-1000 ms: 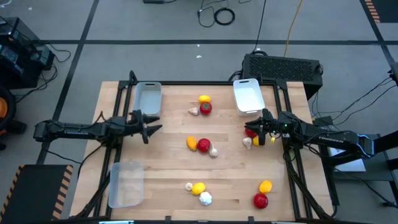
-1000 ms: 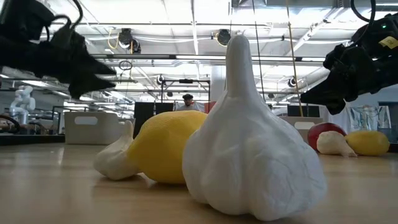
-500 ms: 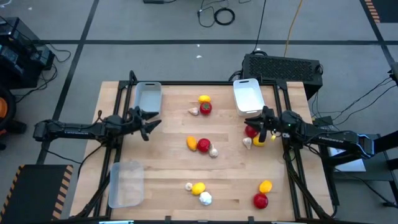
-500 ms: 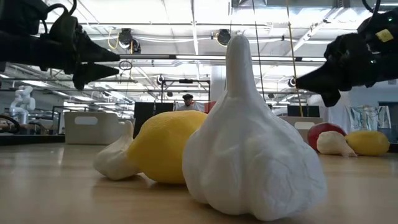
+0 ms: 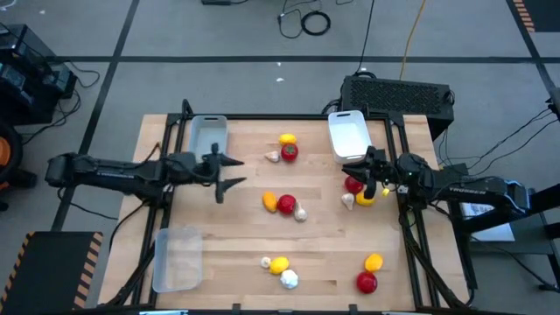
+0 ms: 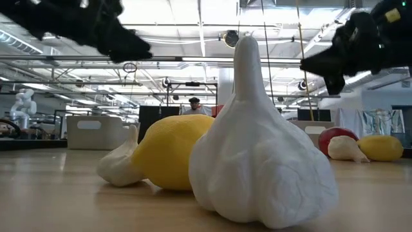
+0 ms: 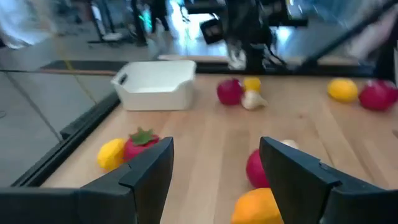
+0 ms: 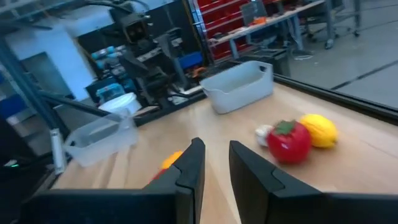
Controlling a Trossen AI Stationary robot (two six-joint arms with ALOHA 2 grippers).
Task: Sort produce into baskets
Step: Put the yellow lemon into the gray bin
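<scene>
Produce lies in several clusters on the wooden table: a lemon [image 5: 287, 138], red piece [image 5: 290, 151] and garlic [image 5: 272, 157] far centre; an orange piece [image 5: 269, 200], red piece [image 5: 286, 204] and garlic [image 5: 300, 213] mid-table; a red piece [image 5: 353, 185], garlic [image 5: 348, 200] and lemon [image 5: 365, 197] at right. My left gripper [image 5: 231, 172] is open and empty, above the table left of the middle cluster, which lies ahead of its fingers [image 7: 258, 208]. My right gripper [image 5: 353, 167] hovers above the right cluster, empty, its fingers a narrow gap apart [image 8: 216, 162].
A grey basket [image 5: 208, 137] stands far left, a white basket [image 5: 348, 134] far right, a clear basket [image 5: 178, 258] near left. Near the front edge lie a garlic [image 5: 288, 279], lemon [image 5: 279, 264], small garlic [image 5: 266, 262], another lemon [image 5: 374, 262] and a red piece [image 5: 367, 282].
My left gripper has gone toward the table's right, nearer the middle cluster, and has risen. My right gripper has risen above the right cluster and drawn slightly toward the far edge. No produce has moved.
</scene>
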